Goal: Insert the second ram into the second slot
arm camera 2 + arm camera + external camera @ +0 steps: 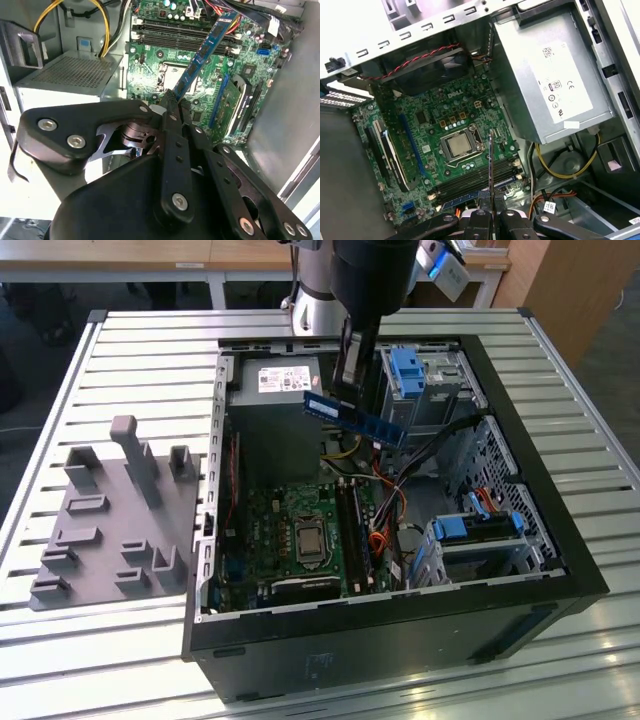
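The second ram [357,419] is a long blue stick with a white sticker, and I hold it in the air above the open computer case [520,500]. My gripper [347,380] is shut on its upper edge near the middle. In the second wrist view the ram [202,52] juts out from the gripper [172,100] over the motherboard. It appears edge-on in the first wrist view [491,160], above the gripper [491,214]. The black memory slots [480,179] [352,528] [185,31] lie beside the processor socket [305,537], well below the ram. Which one is the second slot I cannot tell.
A grey power supply [275,390] fills the case's back corner, under the ram's end. Blue drive-bay clips [405,365] [465,530] and loose cables [385,510] sit toward the exterior view's right. A grey parts fixture [115,510] lies on the slatted table [150,350].
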